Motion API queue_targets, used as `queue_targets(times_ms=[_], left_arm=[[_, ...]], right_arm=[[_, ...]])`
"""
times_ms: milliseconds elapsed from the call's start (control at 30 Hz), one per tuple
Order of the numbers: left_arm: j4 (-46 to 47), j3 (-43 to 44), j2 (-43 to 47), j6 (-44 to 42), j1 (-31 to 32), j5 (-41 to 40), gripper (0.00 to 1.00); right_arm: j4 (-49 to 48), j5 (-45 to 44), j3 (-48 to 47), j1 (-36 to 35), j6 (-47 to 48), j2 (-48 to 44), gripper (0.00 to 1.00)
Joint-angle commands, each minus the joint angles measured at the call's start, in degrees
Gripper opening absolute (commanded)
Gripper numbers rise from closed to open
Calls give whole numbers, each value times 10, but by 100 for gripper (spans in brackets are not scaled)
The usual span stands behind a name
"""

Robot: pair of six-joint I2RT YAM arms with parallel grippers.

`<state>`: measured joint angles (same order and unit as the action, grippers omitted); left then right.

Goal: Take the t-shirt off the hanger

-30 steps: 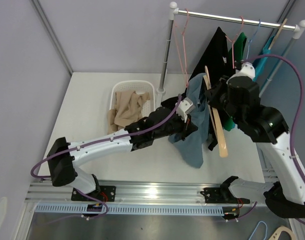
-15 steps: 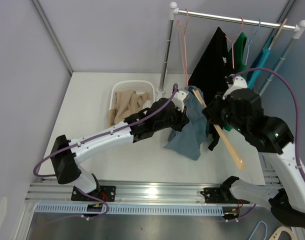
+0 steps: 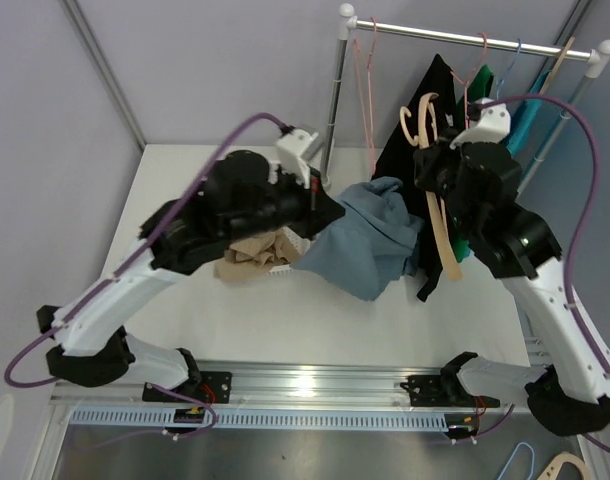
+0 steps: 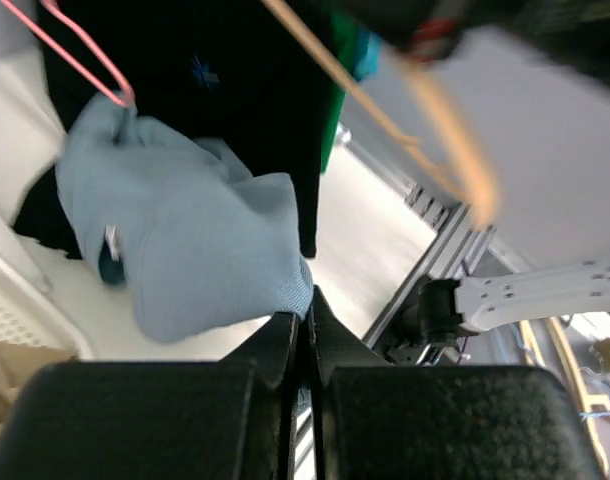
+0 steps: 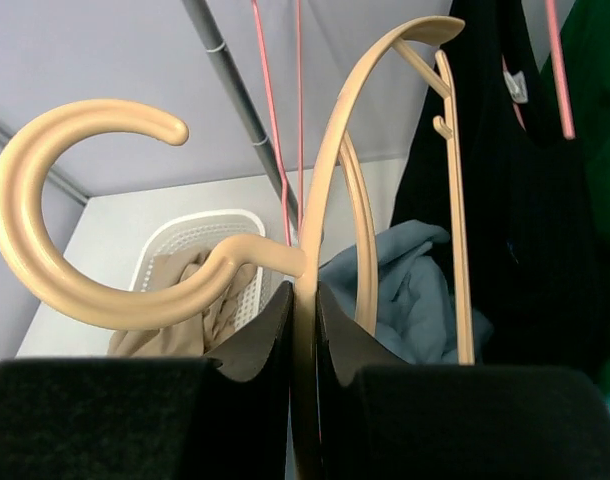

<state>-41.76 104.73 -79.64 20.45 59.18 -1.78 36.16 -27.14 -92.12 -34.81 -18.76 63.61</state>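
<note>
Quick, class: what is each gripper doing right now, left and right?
Left gripper: shut on an edge of the blue t-shirt.
Right gripper: shut on the wooden hanger.

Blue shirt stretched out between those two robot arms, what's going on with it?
The left claw is pinched shut on an edge of the blue-grey t-shirt, holding it out near the white laundry basket. The right claw grips a beige hanger, hook up, beside the clothes rack. The parts of the hanger that show look bare, so the shirt seems off it, or nearly so.
</note>
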Motion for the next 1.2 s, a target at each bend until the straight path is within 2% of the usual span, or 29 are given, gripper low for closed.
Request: queue_targets(times_ms=[0,200,367,500,567,633,733,900,1033,1167], left_arm=[[-67,73,52,-16,-14,-23,1],[-135,217,33,-48,-54,-17,1],[-127,304,27,-87,-102,-5,1],[-33,305,41,-115,-166,33,1],[4,292,41,-124,-213,81,1],[70,259,45,-142,-241,87,1],[164,234,42,-176,-264,99,1],[269,264,0,-238,-286,94,1],[345,282,-39,-215,-338,110,1],[442,303,-81,-250,-345,111,1]], right_arm=[[-84,44,-44,34,14,39,0],[-104,83,-119,80,0,120,0],[-134,152,-130,122,-29,150,0],[-164,214,-141,160,-64,172,0],[-185,240,-146,180,-80,181,0],[-202,275,-143,199,-108,193,0],[-234,326,-145,216,-145,216,0],[-283,371,-155,241,-193,259,0],[-311,403,-181,253,-227,311,0],[-313,406,-231,256,-233,353,0]])
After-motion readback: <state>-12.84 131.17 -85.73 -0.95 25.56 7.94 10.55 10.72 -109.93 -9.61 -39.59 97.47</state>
